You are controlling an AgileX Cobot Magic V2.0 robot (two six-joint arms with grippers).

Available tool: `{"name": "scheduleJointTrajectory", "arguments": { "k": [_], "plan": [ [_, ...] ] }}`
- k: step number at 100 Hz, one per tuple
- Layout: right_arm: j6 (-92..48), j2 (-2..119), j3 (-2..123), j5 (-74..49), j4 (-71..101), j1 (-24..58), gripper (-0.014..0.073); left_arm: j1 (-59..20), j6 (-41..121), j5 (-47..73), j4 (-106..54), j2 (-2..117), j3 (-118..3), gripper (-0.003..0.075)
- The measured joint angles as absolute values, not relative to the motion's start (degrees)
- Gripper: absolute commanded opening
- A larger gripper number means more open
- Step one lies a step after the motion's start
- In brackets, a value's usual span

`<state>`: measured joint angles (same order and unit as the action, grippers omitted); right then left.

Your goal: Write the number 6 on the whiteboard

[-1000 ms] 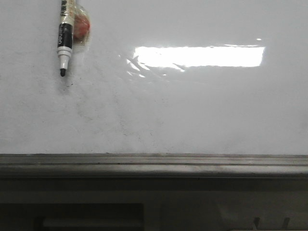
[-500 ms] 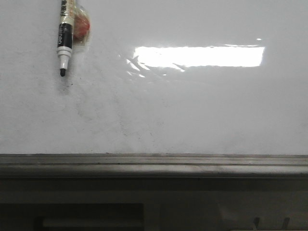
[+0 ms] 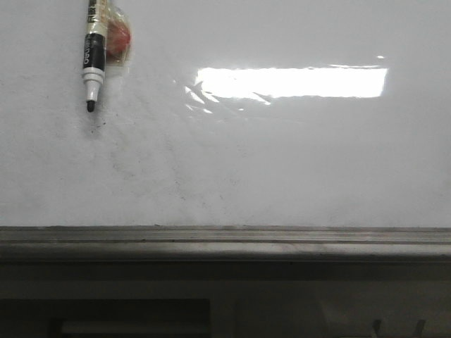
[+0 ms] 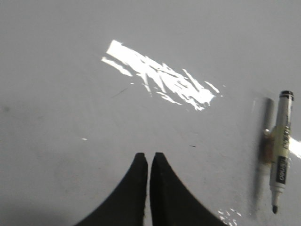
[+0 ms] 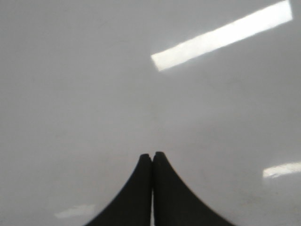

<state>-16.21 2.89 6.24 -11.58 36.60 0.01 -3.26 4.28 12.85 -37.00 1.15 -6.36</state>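
The whiteboard (image 3: 282, 162) is glossy white with faint grey smudges. No drawn number 6 shows on it in any view. A black-and-white marker (image 3: 94, 56) lies on the board at the far left with its cap off and its tip pointing toward the ledge. In the left wrist view the marker (image 4: 281, 150) lies well to the side of my left gripper (image 4: 148, 155), which is shut and empty over bare board (image 4: 70, 94). My right gripper (image 5: 152, 154) is shut and empty over bare board (image 5: 94, 70). Neither gripper shows in the front view.
A grey metal ledge (image 3: 225, 236) runs along the board's near edge. A small orange-red object (image 3: 118, 39) sits against the marker's barrel. A bright rectangular light reflection (image 3: 292, 82) lies on the board's far middle.
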Motion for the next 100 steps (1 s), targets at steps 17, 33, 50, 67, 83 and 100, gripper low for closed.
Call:
{"name": "scheduleJointTrajectory", "arguments": {
  "k": [17, 33, 50, 67, 83, 100],
  "plan": [
    [-16.21, 15.07, 14.63, -21.95, 32.11, 0.01, -0.0066, -3.26, 11.26, 22.82, -33.40, 9.94, -16.88, -0.0020],
    [-16.85, 24.98, 20.21, -26.42, 30.49, 0.01, -0.0055, -3.26, 16.68, 28.99, -33.05, 18.18, -23.56, -0.0019],
    [-18.46, 30.09, 23.41, -29.84, 29.98, 0.01, 0.0197, -5.24, 19.93, 30.46, -34.58, 22.85, -25.86, 0.0110],
    [-18.80, 31.04, 24.02, -30.61, 29.88, 0.01, 0.0482, -8.71, 26.32, 30.35, -41.45, 26.91, -26.28, 0.0379],
    [-18.92, 31.04, 24.02, -30.83, 30.06, 0.01, 0.0468, -11.21, 36.50, 28.03, -50.78, 31.58, -26.28, 0.0418],
    [-18.92, 31.04, 24.02, -30.92, 30.85, 0.01, 0.0468, -14.18, 51.41, 25.52, -65.83, 37.66, -26.28, 0.0418]
  ]
}}
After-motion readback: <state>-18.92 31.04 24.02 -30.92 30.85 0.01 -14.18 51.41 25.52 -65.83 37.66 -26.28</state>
